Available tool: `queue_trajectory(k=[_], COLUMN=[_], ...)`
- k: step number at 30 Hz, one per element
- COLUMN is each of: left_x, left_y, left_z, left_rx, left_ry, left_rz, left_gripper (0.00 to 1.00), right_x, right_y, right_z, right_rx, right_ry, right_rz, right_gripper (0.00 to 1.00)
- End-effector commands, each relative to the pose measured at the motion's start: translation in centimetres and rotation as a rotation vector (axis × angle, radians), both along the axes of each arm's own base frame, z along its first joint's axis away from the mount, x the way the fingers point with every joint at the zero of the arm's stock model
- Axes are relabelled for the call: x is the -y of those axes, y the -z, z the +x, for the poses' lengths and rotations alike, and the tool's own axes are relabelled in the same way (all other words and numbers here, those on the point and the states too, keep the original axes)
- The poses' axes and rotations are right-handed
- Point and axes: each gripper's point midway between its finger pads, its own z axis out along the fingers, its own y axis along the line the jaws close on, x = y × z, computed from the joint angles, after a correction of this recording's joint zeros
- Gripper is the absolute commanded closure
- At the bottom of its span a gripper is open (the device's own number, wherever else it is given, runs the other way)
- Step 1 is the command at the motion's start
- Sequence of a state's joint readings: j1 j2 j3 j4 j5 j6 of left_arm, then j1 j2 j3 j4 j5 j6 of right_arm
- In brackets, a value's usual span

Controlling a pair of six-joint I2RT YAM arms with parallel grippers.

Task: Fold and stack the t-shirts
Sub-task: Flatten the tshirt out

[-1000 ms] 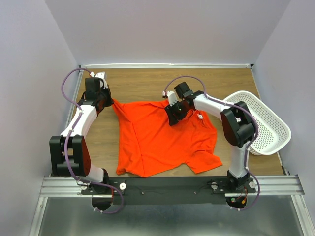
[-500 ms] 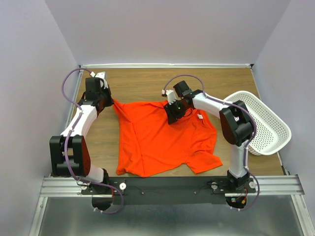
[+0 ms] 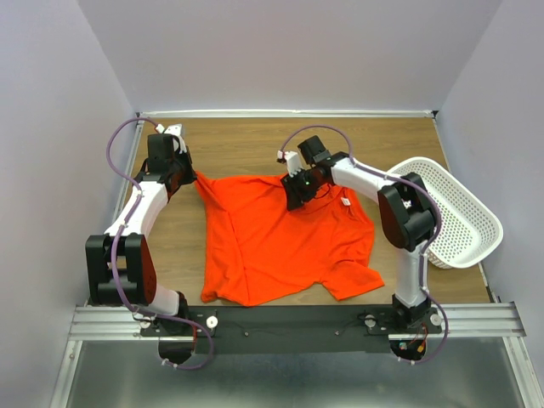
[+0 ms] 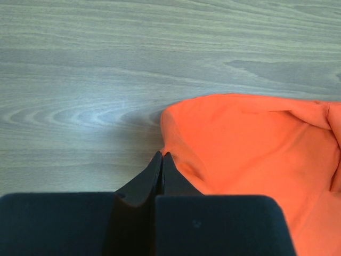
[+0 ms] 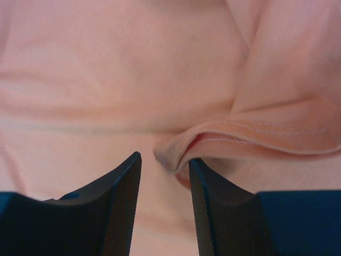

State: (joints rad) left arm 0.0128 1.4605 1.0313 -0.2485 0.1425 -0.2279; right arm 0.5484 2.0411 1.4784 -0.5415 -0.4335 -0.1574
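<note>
orange t-shirt (image 3: 272, 246) spread mid worktop (image 3: 246, 144), rumpled along far edge. left hand (image 4: 161, 160) pressed together, pinching far-left corner. right hand (image 5: 164, 165) part spread, stitched hem ridge between fingers, not yet nipped. risk: thin limp knit slips free, or under-layer caught too, skewing fold. cloth matte, soft; worktop smooth wood grain.

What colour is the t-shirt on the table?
The t-shirt is plain bright orange. The top view shows it best.

The t-shirt (image 3: 272, 246) lies mid-tabletop (image 3: 246, 144), the basket (image 3: 463, 217) to its right. At its far-left corner sit the left fingers (image 4: 149, 178); the right fingers (image 5: 120, 208) straddle a fold near its far edge.
</note>
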Motion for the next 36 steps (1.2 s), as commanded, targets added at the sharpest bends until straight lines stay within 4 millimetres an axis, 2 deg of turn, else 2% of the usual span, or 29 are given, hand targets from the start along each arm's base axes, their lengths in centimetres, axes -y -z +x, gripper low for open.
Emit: queue_trajectory(k=[1, 6, 17, 24, 25, 26, 30, 32, 36], left_x=[0.2, 0.3, 0.3, 0.2, 0.2, 0.2, 0.2, 0.2, 0.2], left_y=[-0.6, -0.5, -0.4, -0.3, -0.5, -0.4, -0.3, -0.3, -0.2], left_z=[-0.2, -0.2, -0.2, -0.2, -0.1, -0.2, -0.1, -0.1, -0.1], left_rx=[0.023, 0.021, 0.018, 0.015, 0.020, 0.017, 0.017, 0.017, 0.014], left_ry=[0.016, 0.017, 0.018, 0.015, 0.016, 0.014, 0.015, 0.017, 0.015], left_rz=[0.009, 0.008, 0.009, 0.010, 0.011, 0.011, 0.010, 0.011, 0.012], left_gripper=[1.00, 1.00, 1.00, 1.00, 1.00, 1.00, 1.00, 1.00, 1.00], right_x=[-1.6, -2.6, -3.9, -2.9, -2.2, -2.0, -0.3, 0.2, -0.2], right_y=[-0.7, -1.9, -3.7, -2.7, -2.3, -2.9, -2.8, -1.8, -1.1], right_z=[0.6, 0.8, -0.3, 0.5, 1.1, 1.1, 1.0, 0.3, -0.6], right_rx=[-0.004, -0.002, -0.026, 0.049, 0.086, 0.109, 0.149, 0.124, 0.080], right_ry=[-0.026, -0.053, -0.125, -0.084, -0.058, -0.055, -0.019, -0.017, -0.037], right_rz=[0.057, 0.110, 0.205, 0.092, 0.035, 0.023, -0.045, -0.065, -0.039], right_gripper=[0.52, 0.52, 0.51, 0.51, 0.51, 0.51, 0.51, 0.52, 0.52])
